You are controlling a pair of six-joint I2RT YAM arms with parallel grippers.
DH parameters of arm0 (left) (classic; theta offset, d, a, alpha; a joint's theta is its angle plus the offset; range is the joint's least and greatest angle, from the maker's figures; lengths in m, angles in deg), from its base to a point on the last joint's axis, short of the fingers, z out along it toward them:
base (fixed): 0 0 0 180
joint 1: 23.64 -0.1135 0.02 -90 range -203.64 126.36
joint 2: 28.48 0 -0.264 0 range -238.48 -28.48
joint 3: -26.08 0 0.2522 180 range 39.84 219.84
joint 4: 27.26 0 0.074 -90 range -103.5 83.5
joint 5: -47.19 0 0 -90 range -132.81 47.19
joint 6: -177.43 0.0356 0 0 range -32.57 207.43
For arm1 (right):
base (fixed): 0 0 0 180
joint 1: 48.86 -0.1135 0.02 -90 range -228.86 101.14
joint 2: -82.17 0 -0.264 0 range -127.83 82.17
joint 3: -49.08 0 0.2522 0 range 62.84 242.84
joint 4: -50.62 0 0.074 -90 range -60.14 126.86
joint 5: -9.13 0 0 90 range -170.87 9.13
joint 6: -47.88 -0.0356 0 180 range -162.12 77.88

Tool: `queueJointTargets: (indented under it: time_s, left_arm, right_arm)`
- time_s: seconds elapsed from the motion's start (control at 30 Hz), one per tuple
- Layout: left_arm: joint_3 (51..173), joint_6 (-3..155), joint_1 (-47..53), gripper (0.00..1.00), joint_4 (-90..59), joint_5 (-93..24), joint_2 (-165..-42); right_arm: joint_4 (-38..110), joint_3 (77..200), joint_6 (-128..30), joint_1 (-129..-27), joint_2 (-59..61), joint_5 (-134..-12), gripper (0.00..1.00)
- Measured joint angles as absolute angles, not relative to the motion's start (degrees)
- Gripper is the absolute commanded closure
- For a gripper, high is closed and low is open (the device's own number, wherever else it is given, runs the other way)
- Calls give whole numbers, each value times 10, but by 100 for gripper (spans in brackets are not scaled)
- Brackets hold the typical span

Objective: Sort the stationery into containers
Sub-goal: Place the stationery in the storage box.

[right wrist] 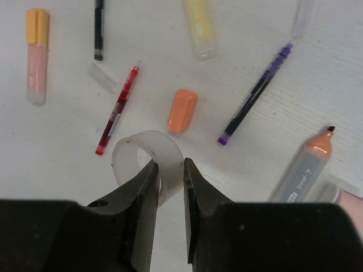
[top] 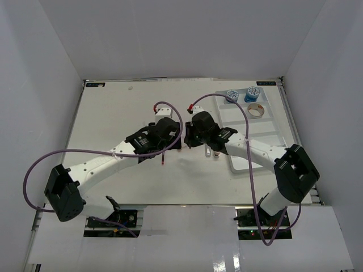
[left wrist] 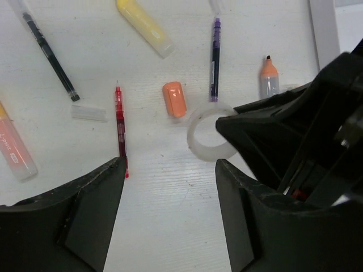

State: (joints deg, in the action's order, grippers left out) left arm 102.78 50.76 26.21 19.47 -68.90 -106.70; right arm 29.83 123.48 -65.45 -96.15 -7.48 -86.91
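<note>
Your right claw [right wrist: 169, 170] is closed on the wall of the tape roll [right wrist: 146, 139], one finger inside the ring and one outside. The roll is well above the table [right wrist: 57, 170], beside the red pen [right wrist: 117, 110]. It looks light, thin-walled and a little soft, so pinch it gently. Your left claw [left wrist: 169, 170] stands open and holds nothing.

Boxing in the white surface [top: 113, 124] on three sides with plain pale-grey walls [top: 34, 85]; lying evenly lit, throwing only faint shadows; glinting along the glossy ledge [top: 187, 241] at the near edge.
</note>
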Motion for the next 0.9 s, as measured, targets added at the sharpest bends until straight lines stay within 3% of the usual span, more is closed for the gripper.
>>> queueJointTargets:
  time_s: [0.13,0.4,0.57,0.9]
  left_arm:
    - [1018,512,232,19,190,-670,-1037]
    - [1011,563,53,14,172,-612,-1004]
    - [989,607,-15,4,132,-583,-1001]
    - [875,665,-72,2,68,-561,-983]
  right_arm:
    - [293,1235,-644,-921,-75,-875,92]
    - [278,1241,-616,-720,-73,-863,92]
    - [270,1290,-609,-608,-97,-845,92]
    - [271,1399,-586,-527,-246,-819,91]
